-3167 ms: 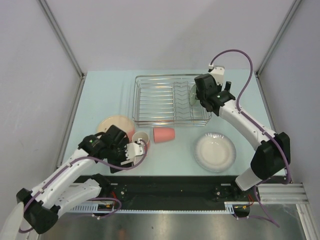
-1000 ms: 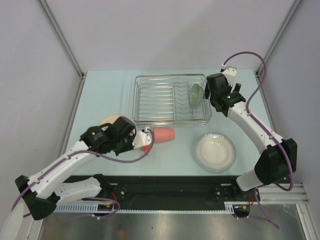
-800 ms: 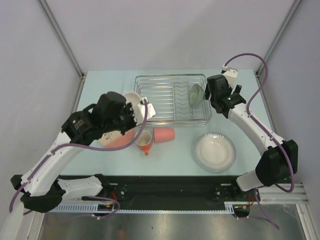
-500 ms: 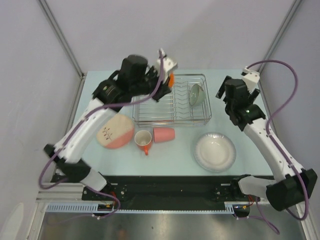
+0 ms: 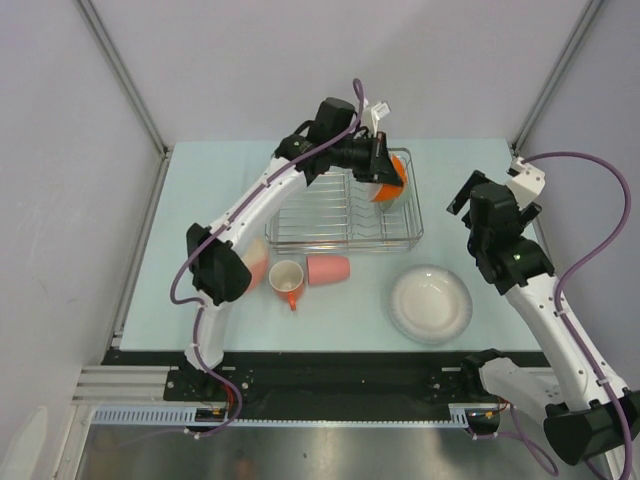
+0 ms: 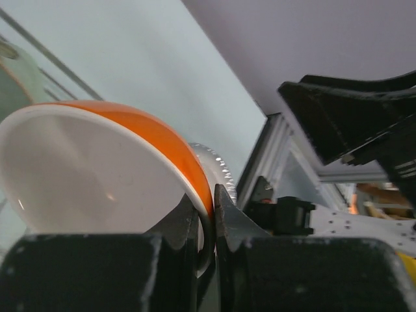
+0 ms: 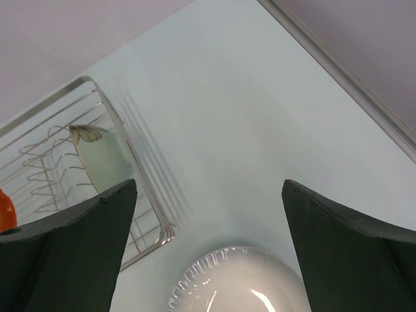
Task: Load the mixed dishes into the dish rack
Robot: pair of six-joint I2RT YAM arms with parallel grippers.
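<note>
Dishes sit closest to us on the table (image 5: 200,190). The large whitish plate (image 5: 430,303) is on the right. In the middle, the pink tumbler (image 5: 328,269) lies on its side, just beside the orange-handled white mug (image 5: 285,280). The pink plate (image 5: 256,262) peeks out from behind the left arm. We think these four are not loaded yet, so most of the job is left.

A bit farther back, on the right, is the right gripper (image 7: 208,188). Its jaws are spread wide and hold nothing. It hangs over bare table, near the big plate and the right end of the rack.

Farther back again is the dish rack (image 5: 330,243). The pale green bowl (image 7: 104,162) stands on its edge in the rack's right end, among the wires. That one looks done to us.

Over that same end of the rack is the left gripper (image 6: 207,205). Its jaws pinch the rim of the orange cup (image 5: 386,180), one finger inside and one outside. The cup is tipped on its side, up over the rack and near the green bowl. We cannot tell if it touches the wires. We guess it is the second dish going in. We do not see the small white bowl anywhere.
</note>
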